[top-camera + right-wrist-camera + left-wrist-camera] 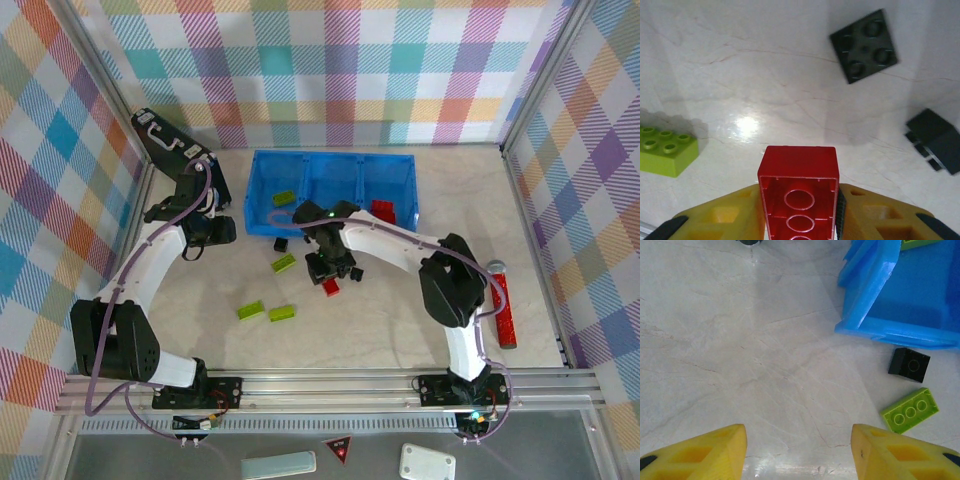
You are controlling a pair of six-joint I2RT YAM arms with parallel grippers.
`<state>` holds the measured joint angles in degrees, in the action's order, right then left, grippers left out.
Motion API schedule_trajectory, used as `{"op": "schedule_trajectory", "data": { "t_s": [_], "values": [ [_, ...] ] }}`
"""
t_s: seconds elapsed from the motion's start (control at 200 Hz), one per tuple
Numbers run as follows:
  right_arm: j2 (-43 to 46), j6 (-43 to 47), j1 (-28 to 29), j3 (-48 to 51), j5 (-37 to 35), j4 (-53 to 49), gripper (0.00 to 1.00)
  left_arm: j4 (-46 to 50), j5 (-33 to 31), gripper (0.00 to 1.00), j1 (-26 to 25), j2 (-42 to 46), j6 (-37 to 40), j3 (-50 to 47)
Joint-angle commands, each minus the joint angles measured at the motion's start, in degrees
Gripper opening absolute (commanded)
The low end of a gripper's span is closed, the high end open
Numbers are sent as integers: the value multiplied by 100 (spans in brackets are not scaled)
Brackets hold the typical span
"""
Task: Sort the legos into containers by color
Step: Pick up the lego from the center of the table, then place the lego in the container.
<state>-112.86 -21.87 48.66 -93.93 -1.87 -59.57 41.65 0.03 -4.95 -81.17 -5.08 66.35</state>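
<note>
My right gripper point(799, 212) is shut on a red lego point(799, 192), which is turned hollow side up just above the table. In the top view this gripper point(330, 275) hangs in front of the blue containers point(262, 190), with the red lego point(331, 288) at its tip. Two black legos point(863, 45) point(935, 140) and a lime-green lego point(666, 150) lie around it. My left gripper point(799, 450) is open over bare table near the tray's left corner point(875, 295). A black lego point(910, 364) and a green lego point(910, 410) lie to its right.
One green lego point(285, 198) lies in the tray's left compartment and a red one point(383, 210) in the right compartment. Two green legos point(250, 311) point(282, 313) lie near the front. A black briefcase point(165, 135) sits at the back left. A long red bar point(508, 310) lies at the right.
</note>
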Motion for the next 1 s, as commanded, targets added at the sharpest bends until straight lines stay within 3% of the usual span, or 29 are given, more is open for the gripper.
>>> {"op": "schedule_trajectory", "data": {
  "t_s": [0.0, 0.56, 0.995],
  "values": [
    [394, 45, -197, 180, 1, -116, 40, -22, 100, 57, 91, -53, -7, 47],
    [1307, 425, -1378, 727, 6, -161, 40, -10, 129, 57, 99, -149, -19, 63],
    [1022, 810, -2629, 336, 23, -57, 39, 1, 93, 57, 107, -141, 7, 65]
  ]
}}
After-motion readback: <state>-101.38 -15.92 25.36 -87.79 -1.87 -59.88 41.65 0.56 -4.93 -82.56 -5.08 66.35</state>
